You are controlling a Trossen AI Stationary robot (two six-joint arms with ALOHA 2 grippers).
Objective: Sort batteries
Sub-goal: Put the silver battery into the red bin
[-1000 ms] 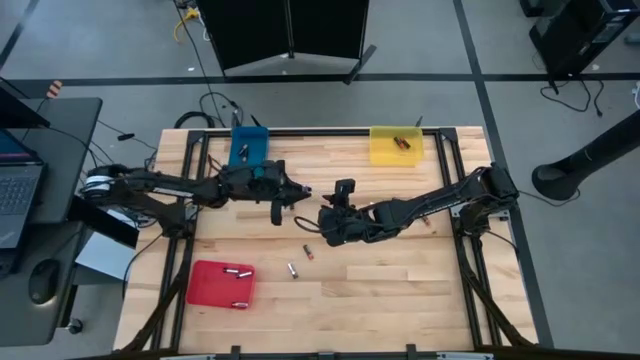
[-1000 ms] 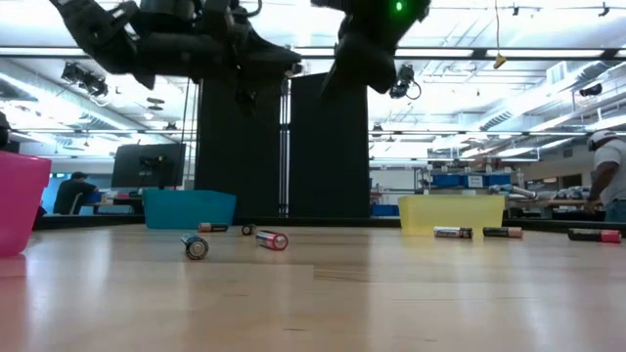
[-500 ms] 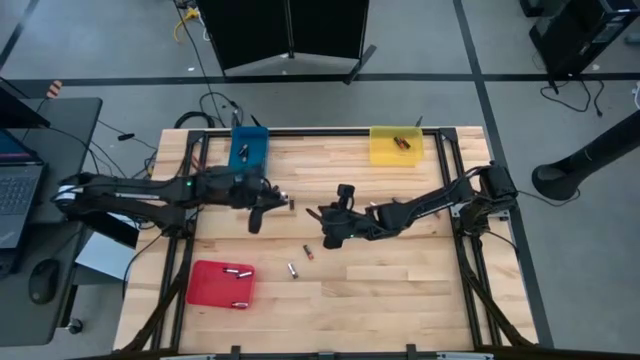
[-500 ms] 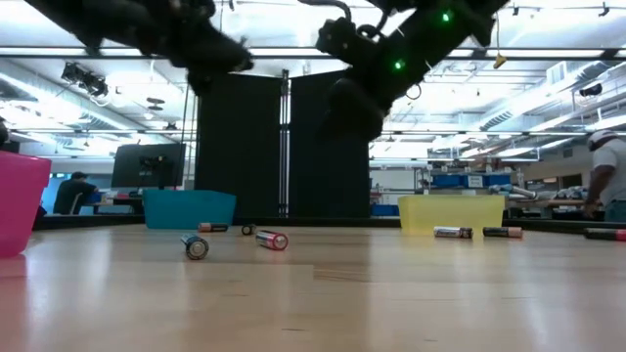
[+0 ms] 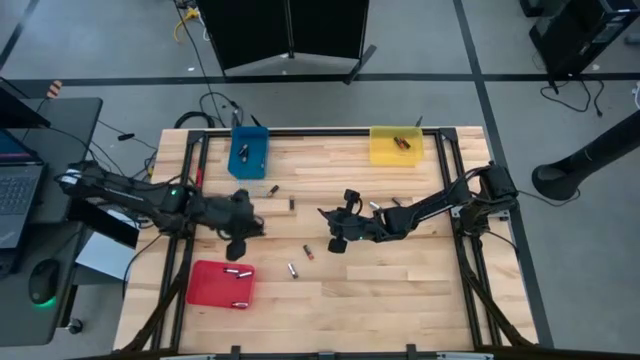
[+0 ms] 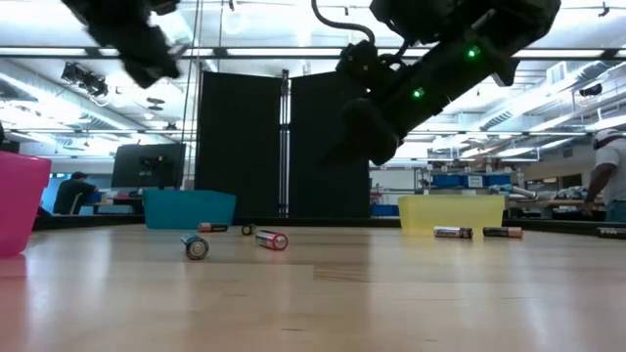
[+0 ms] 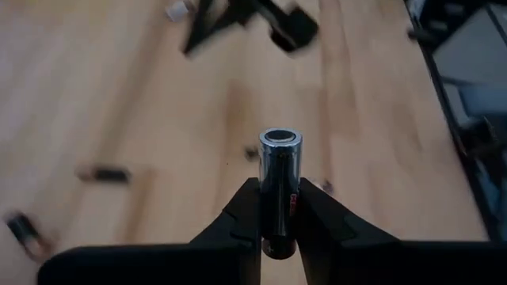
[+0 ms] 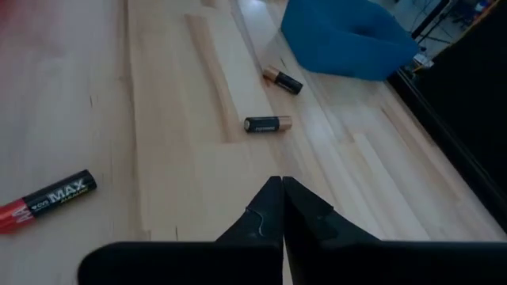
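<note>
My left gripper (image 7: 277, 218) clamped on silvery battery (image 7: 279, 190), cell upright between fingers, left of centre in high view, just above red tray (image 5: 220, 284). My right gripper (image 8: 281, 207) pinched closed, empty, at table centre. Loose cells (image 5: 300, 260) lower centre; others near blue tray (image 5: 249, 150); two in yellow tray (image 5: 396, 145), upper right.

We see bare tabletop (image 5: 400, 290) near the front; two batteries (image 5: 299, 261) lie between the tools.
</note>
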